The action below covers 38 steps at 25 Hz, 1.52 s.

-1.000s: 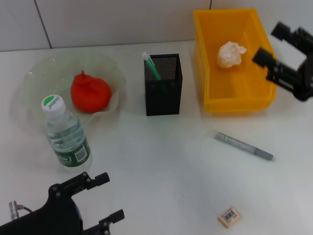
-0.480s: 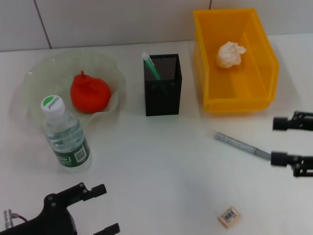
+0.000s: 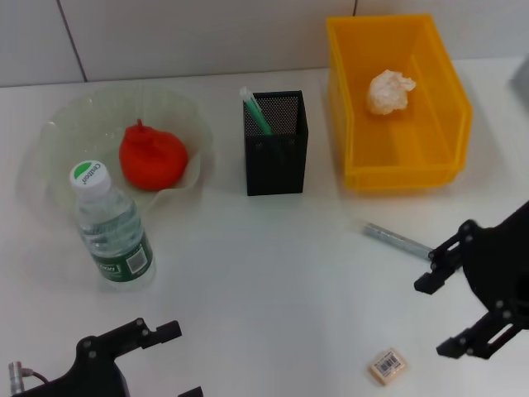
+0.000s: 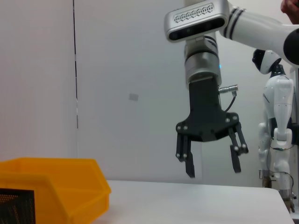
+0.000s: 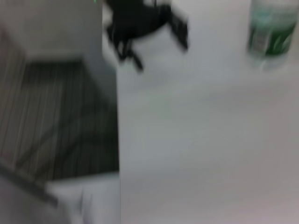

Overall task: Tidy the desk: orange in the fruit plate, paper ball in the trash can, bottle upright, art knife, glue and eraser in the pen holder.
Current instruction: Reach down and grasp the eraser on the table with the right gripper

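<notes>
White desk (image 3: 273, 273) against a pale tiled wall, and most of the tidying looks sorted already. Orange (image 3: 153, 155) sits in the frilly clear fruit plate (image 3: 58, 132) up around 10 o'clock, bright red-orange with a little stem nub. Water bottle (image 3: 111, 227) stands upright just in front of the plate, green label, white cap with a green top. Black mesh pen holder (image 3: 276, 142) is at 12 o'clock with a green and white glue stick (image 3: 255, 110) poking out of it at a tilt. Crumpled white paper ball (image 3: 391, 91) is lying in the yellow bin (image 3: 355, 157) at about 1 o'clock. Still out on the desk: the grey art knife (image 3: 397, 240), a slim metal stick lying diagonally at 3 o'clock, and the small tan eraser (image 3: 387, 365) with a barcode sticker down at 5 o'clock. Right gripper (image 3: 446, 310) hangs over the spot between those two, fingers spread wide with nothing in them, one fingertip right at the knife's near end. Left gripper (image 3: 178, 364) is parked low at 7 o'clock, fingers apart too, empty.
</notes>
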Each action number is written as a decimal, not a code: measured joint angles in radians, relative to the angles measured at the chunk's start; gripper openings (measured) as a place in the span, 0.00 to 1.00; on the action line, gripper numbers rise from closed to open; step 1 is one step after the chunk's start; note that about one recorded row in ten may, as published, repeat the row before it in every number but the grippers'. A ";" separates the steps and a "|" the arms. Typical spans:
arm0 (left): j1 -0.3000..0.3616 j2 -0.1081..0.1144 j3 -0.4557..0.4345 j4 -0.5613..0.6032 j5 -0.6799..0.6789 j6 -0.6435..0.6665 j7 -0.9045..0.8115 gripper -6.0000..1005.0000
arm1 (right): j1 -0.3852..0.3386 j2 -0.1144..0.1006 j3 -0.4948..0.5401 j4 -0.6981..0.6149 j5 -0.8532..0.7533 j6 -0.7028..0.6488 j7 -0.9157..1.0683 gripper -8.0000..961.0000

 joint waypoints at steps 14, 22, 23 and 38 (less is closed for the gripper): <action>0.005 -0.017 -0.026 -0.014 -0.008 -0.011 -0.001 0.69 | 0.113 0.011 -0.494 0.036 -0.208 0.096 -0.004 0.72; -0.003 -0.029 -0.031 -0.014 -0.010 -0.033 -0.005 0.69 | 0.129 0.017 -0.560 0.073 -0.215 0.172 -0.001 0.64; -0.003 -0.029 -0.031 -0.014 -0.010 -0.035 -0.005 0.69 | 0.130 0.017 -0.568 0.073 -0.213 0.172 0.002 0.65; -0.004 -0.031 -0.046 -0.017 -0.010 -0.047 -0.016 0.69 | 0.092 0.016 -0.740 0.070 -0.209 0.266 0.003 0.67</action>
